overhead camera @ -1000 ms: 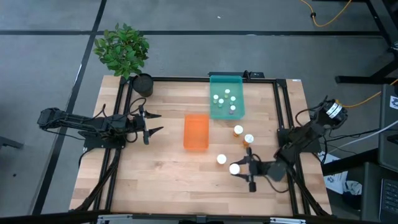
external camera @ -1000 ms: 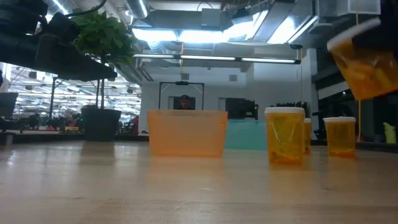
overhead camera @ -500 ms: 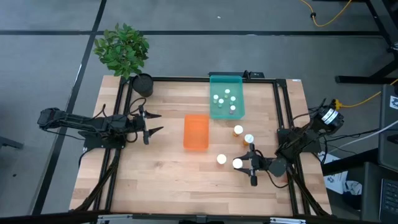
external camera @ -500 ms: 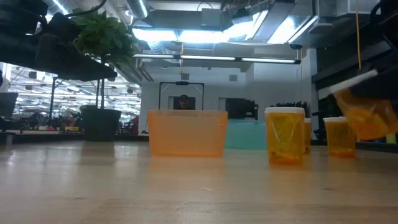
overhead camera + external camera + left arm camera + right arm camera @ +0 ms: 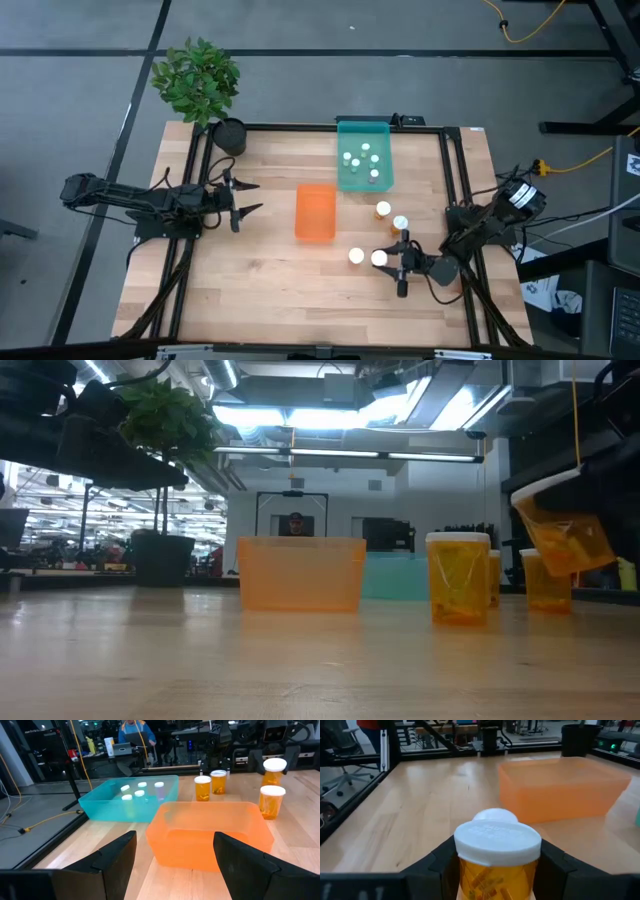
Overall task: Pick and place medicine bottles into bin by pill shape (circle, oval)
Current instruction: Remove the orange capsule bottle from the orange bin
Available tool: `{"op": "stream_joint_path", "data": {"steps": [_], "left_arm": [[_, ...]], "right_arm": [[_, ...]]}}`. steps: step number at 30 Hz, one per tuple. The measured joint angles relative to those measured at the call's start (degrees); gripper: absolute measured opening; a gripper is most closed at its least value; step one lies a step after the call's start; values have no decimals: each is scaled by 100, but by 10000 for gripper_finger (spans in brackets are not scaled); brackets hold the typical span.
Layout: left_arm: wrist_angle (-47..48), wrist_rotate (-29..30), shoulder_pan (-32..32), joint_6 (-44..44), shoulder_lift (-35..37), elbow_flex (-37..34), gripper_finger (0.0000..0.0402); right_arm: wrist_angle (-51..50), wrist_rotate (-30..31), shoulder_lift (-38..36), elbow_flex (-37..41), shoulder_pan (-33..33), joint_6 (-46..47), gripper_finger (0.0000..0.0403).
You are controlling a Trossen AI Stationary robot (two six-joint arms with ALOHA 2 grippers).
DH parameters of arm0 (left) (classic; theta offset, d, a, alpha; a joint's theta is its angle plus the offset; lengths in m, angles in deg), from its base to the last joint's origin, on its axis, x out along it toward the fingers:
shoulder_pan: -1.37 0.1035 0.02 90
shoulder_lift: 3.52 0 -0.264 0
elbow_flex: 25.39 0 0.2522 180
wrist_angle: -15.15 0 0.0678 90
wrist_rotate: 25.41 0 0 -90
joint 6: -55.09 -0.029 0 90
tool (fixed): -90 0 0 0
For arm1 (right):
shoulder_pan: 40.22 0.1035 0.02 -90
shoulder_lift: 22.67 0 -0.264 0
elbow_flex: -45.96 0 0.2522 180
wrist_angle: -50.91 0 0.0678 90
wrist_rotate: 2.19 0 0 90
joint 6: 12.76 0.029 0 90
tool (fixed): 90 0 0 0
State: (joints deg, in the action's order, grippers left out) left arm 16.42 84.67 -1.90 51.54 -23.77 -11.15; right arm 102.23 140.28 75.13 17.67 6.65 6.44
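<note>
I had the right gripper (image 5: 390, 262) clamped on an amber bottle (image 5: 497, 861), held tilted and clear of the table (image 5: 260, 290) at about 5 o'clock in the overhead view. Another bottle (image 5: 356, 256) stood just beside it toward 9 o'clock, two more (image 5: 392, 216) sat near at 12, and the orange bin (image 5: 315, 211) lay beyond the standing one toward 10, the teal bin (image 5: 364, 160) with its small bottles farther at 12. My left gripper (image 5: 243, 198) waited at 9 o'clock with its fingers spread wide and empty, facing the orange bin.
</note>
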Motion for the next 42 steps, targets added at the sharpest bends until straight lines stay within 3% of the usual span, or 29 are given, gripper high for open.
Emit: {"op": "stream_joint_path", "data": {"steps": [10,13,16,21,24,42], "left_arm": [[1,0,-2,0,1,-1,257],[-1,0,-1,1,1,1,257],[0,0,0,0,0,1,257],[0,0,-2,2,0,-2,257],[-1,0,-2,0,0,-2,257],[11,0,-1,-2,0,0,257]], "right_arm": [[304,922,379,-243,-225,-240,185],[287,1469,385,-216,-220,-147,185],[1,2023,385,-102,-226,345,182],[-841,2390,463,-20,-225,1795,186],[-912,2461,625,-94,-227,2101,187],[-925,2474,1432,-937,-546,1780,189]]}}
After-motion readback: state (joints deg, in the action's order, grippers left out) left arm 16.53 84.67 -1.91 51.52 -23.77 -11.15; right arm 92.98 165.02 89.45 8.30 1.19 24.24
